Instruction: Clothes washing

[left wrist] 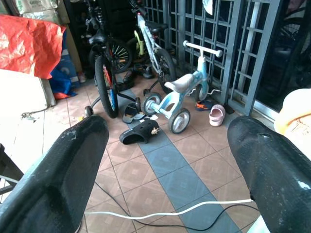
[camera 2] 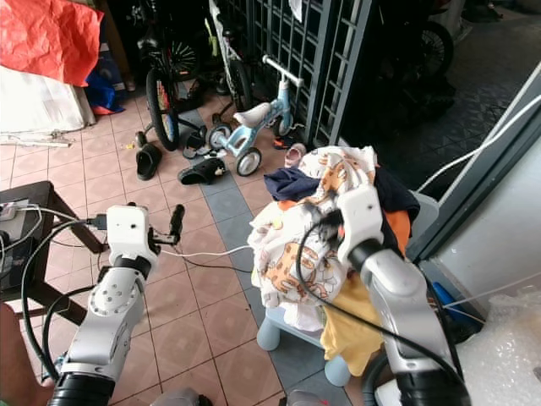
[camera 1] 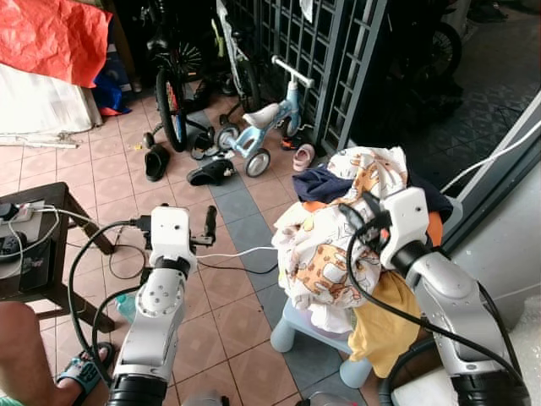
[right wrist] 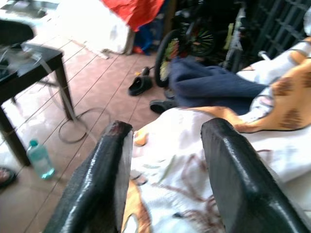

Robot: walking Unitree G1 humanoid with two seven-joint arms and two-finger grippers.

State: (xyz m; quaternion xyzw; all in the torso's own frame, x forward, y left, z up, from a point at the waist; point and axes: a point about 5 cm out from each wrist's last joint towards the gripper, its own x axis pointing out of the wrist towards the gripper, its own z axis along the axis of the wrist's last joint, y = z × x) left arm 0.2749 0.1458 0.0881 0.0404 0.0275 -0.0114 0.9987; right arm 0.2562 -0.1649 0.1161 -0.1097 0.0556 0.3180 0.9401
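Item, laundry pile [camera 1: 338,228]: a heap of clothes on a small pale blue stool [camera 1: 292,326] by the doorway, uppermost a white cloth printed with orange animals [camera 2: 296,254], a navy garment [camera 2: 292,182] behind it and a yellow piece [camera 1: 380,326] hanging down the near side; the whole heap appears unsorted and unlifted, so the washing is judged barely begun, with no washer or basin in sight. Item, right gripper [right wrist: 165,160]: fingers spread wide, holding nothing, poised just above the printed cloth, judged ready for a first grasp. Item, left gripper [left wrist: 170,170]: fingers likewise wide apart and holding nothing, held out over the tiled floor [camera 1: 237,296], well apart from the pile. Item, white cable [camera 1: 237,254]: trailing across the tiles between the left arm and the stool.
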